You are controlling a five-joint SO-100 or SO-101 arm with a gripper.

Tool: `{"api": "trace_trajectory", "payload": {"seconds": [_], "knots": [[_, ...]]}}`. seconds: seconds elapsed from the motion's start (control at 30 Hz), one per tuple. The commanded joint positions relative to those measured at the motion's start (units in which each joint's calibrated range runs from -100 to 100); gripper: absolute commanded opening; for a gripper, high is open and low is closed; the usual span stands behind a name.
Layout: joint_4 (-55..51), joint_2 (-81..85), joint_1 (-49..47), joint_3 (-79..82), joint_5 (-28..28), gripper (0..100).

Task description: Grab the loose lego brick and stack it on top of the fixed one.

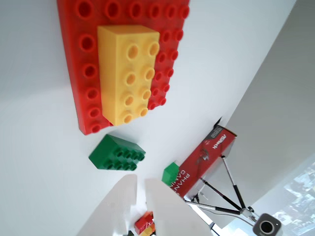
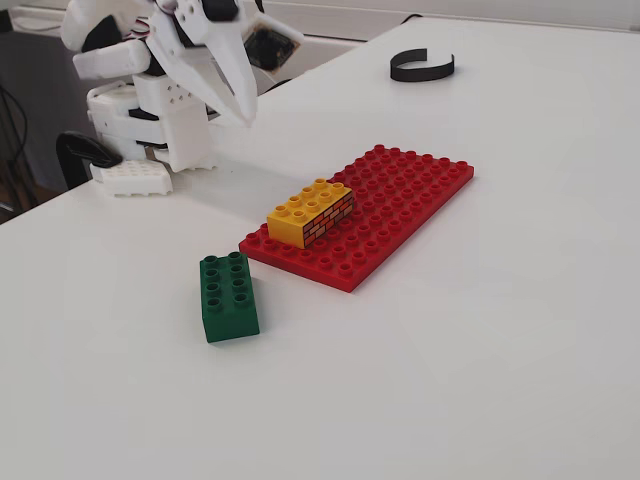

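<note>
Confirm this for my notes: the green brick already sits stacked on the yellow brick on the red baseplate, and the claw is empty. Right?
Not quite. The green brick lies on the white table, just off the corner of the red baseplate, not stacked. The fixed view shows this clearly. The yellow brick does sit on the baseplate, and the claw is empty, raised above the table.
</note>
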State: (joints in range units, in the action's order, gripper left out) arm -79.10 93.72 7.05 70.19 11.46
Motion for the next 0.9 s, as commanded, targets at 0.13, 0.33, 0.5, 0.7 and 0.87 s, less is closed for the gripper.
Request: {"api": "trace_trajectory", "payload": {"seconds": [0.13, 0.33, 0.5, 0.7, 0.87], "knots": [[-12.7, -37.3, 4.6, -35.1, 8.3, 1], [-20.7, -67.8, 12.3, -62.2, 15.7, 1], [-20.6, -82.7, 20.3, -72.5, 21.9, 1], [-20.6, -88.8, 22.9, -73.2, 29.0, 2], [-14.7, -94.2, 21.4, -72.8, 29.9, 2]]}}
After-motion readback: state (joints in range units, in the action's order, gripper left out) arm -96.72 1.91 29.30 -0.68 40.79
